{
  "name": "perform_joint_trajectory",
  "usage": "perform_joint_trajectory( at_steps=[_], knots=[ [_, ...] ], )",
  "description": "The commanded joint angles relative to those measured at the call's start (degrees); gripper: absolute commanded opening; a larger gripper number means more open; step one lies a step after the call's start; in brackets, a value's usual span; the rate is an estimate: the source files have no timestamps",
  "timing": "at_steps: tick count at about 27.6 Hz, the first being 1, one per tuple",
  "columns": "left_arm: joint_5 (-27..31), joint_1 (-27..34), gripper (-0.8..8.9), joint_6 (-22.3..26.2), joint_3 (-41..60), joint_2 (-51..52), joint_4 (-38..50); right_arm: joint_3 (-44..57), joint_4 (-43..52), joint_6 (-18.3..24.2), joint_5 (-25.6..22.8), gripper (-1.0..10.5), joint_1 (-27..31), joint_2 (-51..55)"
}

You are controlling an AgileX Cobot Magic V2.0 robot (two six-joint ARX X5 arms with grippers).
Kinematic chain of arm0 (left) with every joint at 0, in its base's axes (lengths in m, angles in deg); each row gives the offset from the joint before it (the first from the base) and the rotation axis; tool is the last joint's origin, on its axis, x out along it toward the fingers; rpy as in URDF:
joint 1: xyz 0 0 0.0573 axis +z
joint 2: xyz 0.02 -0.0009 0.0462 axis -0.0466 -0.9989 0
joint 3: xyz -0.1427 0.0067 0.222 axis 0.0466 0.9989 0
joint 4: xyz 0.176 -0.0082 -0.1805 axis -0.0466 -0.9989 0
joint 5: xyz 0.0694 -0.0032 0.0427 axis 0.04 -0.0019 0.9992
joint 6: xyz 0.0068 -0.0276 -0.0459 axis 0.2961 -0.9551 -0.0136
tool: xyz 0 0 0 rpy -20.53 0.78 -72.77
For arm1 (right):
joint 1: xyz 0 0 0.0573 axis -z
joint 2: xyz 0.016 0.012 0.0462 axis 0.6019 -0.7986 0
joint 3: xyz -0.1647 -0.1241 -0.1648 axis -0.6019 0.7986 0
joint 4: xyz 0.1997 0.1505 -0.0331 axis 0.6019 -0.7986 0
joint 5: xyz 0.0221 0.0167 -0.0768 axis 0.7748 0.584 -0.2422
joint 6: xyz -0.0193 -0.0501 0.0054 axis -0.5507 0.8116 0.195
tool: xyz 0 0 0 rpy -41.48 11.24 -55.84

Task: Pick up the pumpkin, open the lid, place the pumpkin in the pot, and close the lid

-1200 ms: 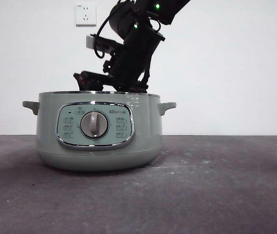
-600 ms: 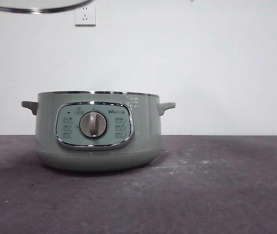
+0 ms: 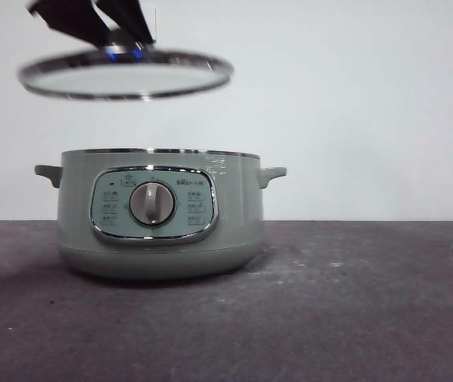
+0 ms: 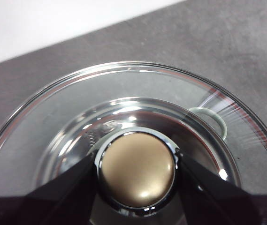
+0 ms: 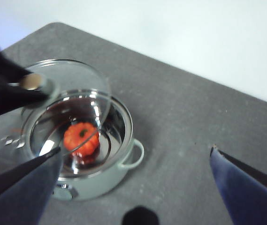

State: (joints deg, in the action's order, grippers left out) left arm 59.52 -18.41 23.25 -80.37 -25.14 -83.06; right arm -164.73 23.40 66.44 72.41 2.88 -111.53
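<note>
Orange pumpkin [image 5: 81, 139] already lies inside the pot [image 3: 159, 213], so we judge closing next: our left gripper [image 4: 137, 169], clamped on the lid's [image 3: 125, 75] knob, must lower it squarely, while our right gripper [image 5: 133, 187] waits wide.

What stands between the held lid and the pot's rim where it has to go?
Nothing visible. The left claw holds the lid by its knob above the open pot; the pumpkin lies inside, below the rim.
</note>
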Motion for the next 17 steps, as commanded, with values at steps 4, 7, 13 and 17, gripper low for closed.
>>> perform_joint_trajectory(
  at_steps=[4,7,13,17],
  knots=[
    [0.00,-1.20,-0.09,-0.15,-0.33,-4.55,7.28,-0.04,-3.63,-0.70,2.51,5.7,-0.17,0.96],
    [0.02,-1.46,-0.09,-0.15,-0.33,-6.64,8.70,-0.04,-4.92,-0.79,4.98,5.7,-0.17,0.98],
    [0.04,-1.46,-0.09,-0.15,-0.33,-10.36,9.68,-0.04,-5.84,-0.76,6.10,5.7,-0.17,0.96],
    [0.07,-1.46,-0.09,-0.15,-0.33,-11.65,9.77,-0.04,-5.84,-0.76,6.05,5.7,-0.17,0.96]
  ],
)
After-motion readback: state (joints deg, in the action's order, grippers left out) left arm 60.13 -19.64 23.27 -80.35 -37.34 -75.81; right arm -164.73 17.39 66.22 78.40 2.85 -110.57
